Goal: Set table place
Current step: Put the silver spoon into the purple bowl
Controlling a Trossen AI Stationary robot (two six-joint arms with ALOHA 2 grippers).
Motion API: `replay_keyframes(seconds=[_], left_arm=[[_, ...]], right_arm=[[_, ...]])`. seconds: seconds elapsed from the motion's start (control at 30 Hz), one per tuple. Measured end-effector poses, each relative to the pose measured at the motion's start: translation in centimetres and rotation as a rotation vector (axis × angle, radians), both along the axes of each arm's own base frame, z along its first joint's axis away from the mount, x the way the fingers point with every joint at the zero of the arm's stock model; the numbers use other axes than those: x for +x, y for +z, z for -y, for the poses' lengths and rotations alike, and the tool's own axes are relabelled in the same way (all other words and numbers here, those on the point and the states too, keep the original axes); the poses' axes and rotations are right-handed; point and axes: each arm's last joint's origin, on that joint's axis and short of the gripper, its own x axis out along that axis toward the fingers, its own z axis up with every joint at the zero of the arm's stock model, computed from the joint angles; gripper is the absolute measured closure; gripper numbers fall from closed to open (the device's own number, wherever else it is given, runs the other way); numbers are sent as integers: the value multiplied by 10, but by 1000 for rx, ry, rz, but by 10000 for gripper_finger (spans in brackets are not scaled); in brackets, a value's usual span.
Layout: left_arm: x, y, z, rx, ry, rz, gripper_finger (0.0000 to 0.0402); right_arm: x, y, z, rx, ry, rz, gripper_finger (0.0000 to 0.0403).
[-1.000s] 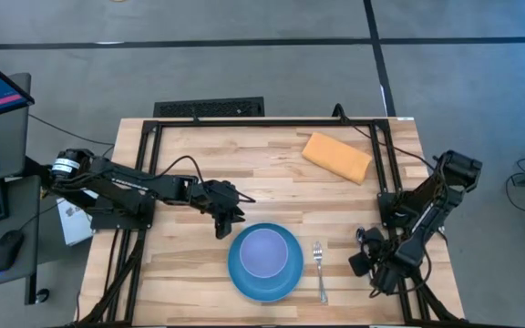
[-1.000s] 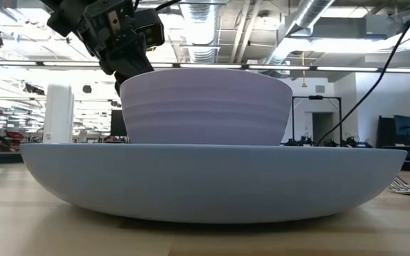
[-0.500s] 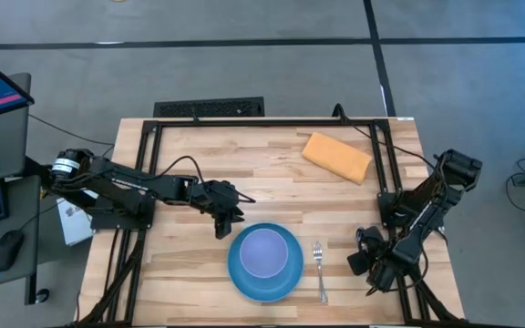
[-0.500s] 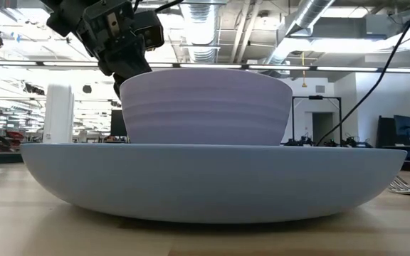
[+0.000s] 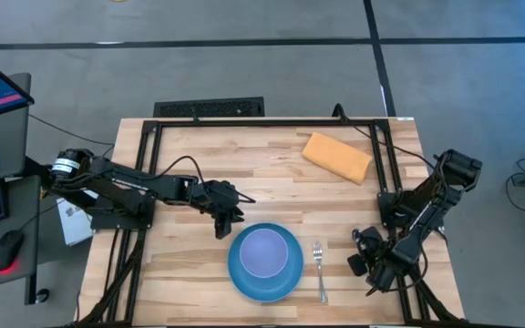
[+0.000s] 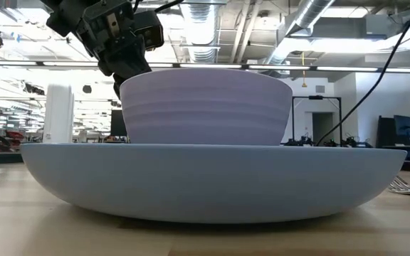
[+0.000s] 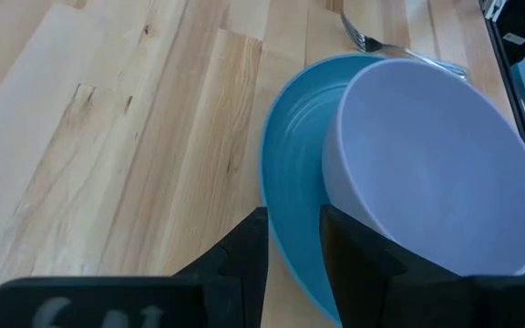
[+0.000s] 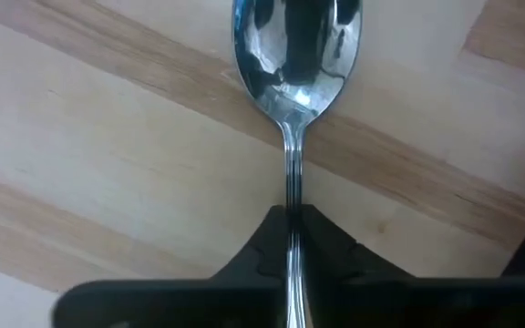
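Note:
A lavender bowl (image 5: 264,252) stands in a blue plate (image 5: 237,269) near the front edge of the table (image 5: 272,178). A fork (image 5: 320,271) lies flat just right of the plate. My left gripper (image 5: 224,221) hovers open by the plate's far-left rim (image 7: 281,182), with nothing between its fingers. At the table's right edge, my right gripper (image 5: 361,260) is shut on a shiny spoon (image 8: 296,55). The spoon is hidden in the high view. My right gripper pinches the spoon's thin handle (image 8: 292,187) between its two fingers, a short way behind the spoon's bowl. The handle runs along the fingers, and the bowl faces hollow side up beyond them, over the wood. Whether the spoon rests on the table I cannot tell.
An orange-tan pad (image 5: 337,157) lies at the far right of the table. Black frame rails (image 5: 139,182) run along the table's edges. Bare wood spreads across the far middle and the near left.

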Motion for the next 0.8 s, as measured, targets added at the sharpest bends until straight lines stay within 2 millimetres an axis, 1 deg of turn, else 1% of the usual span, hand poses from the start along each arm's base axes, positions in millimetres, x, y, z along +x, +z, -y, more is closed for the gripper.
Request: replay_keyframes(seconds=[0.13, 0.23, 0.3, 0.37, 0.43, 0.53, 0.63, 0.7, 0.8], left_arm=[[0, 0, 0, 0, 0, 0, 311], [0, 0, 0, -1, 0, 1, 311], [0, 0, 0, -3, -2, 1, 311], [0, 0, 0, -6, -6, 1, 311], [0, 0, 0, -7, -7, 1, 311], [0, 0, 0, -7, -7, -1, 311], [0, 0, 0, 5, -17, -3, 311], [-1, 0, 1, 15, -31, -3, 311], [-2, -2, 2, 11, -61, -27, 311]], right_arm=[[0, 0, 0, -5, 18, -4, 374], [1, 4, -1, -10, 16, -5, 374], [2, 14, -1, -40, 18, -12, 374], [8, 29, -5, -21, 28, -1, 374], [14, 46, -4, -27, 48, -12, 374], [32, 72, -2, -14, 98, -1, 374], [55, 98, 7, 6, 186, 4, 374], [75, 115, 13, 56, 269, 41, 374], [103, 138, 31, 97, 377, 96, 374]])
